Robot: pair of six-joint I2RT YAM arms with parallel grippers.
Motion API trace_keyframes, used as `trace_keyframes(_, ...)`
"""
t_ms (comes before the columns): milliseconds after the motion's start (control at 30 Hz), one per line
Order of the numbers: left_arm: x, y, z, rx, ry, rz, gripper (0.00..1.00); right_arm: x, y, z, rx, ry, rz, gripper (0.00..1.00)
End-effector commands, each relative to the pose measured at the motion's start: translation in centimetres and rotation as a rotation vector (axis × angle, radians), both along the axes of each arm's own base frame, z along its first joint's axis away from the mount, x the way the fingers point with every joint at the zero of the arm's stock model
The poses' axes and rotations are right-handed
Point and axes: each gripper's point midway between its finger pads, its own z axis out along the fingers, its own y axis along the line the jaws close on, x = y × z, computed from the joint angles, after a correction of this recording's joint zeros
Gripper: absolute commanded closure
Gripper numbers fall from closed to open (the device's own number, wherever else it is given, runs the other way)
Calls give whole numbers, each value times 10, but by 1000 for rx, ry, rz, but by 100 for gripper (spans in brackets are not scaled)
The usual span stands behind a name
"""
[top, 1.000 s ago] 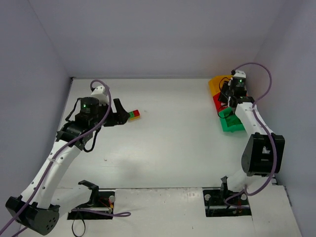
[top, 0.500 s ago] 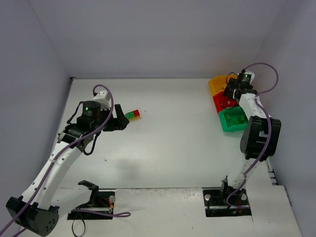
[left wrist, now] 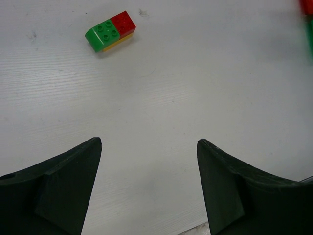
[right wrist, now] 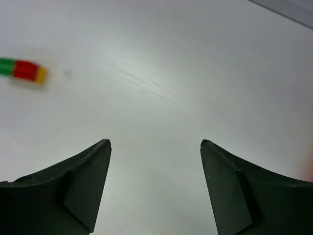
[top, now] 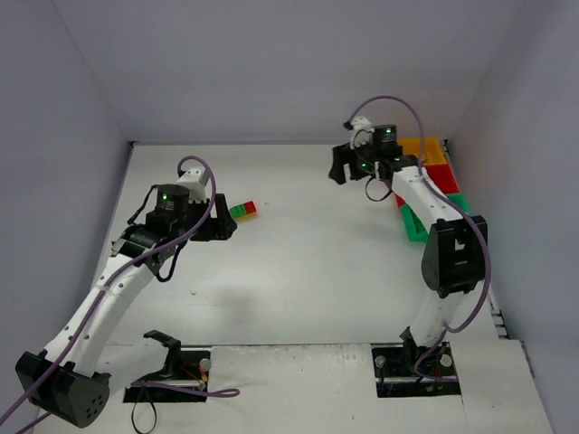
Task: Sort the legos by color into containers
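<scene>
Unloaded and on the move: the right fingers [right wrist: 63,191] have swung away from the yellow bin [top: 423,145], the red bin [top: 445,177] and the green bin [top: 415,231] at the far right of the surface [top: 308,262]. A second ago they hung over those bins nearly closed. Now they stand spread with nothing between them, pointed leftward across bare surface. That opening reads as a brick just dropped off, though what lies in the bins is too small to make out from above.

Across the way, the left fingers [left wrist: 58,186] are held wide and empty just short of the only loose piece in sight, a clump of bricks [left wrist: 111,31]. It is a green brick and a red one side by side on top of a yellow one, lying flat on the surface well apart from the bins. The left arm has edged a little closer to it over the past second, and the clump itself has not budged.

For the sort, one delivery looks finished and this stuck-together trio is what remains. It will likely have to be pulled apart before each colour can go to its bin — a job that may want both arms.
</scene>
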Motion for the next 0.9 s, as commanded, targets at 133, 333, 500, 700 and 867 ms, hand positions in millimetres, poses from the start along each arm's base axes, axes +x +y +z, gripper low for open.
trace_keyframes(133,0,0,11,-19,-33,-1,29,-37,147,29,-1,-202,586,26)
trace_keyframes(333,4,6,-5,-8,-13,47,29,-45,208,7,0,-185,697,26)
trace_keyframes(500,35,8,-8,118,-113,-14,31,-49,203,-2,-6,-142,639,27)
trace_keyframes(700,102,-5,-26,223,-125,-112,39,-68,170,17,63,-93,439,0)
trace_keyframes(867,141,-13,-39,289,-142,-177,40,-95,142,3,122,-38,235,0)
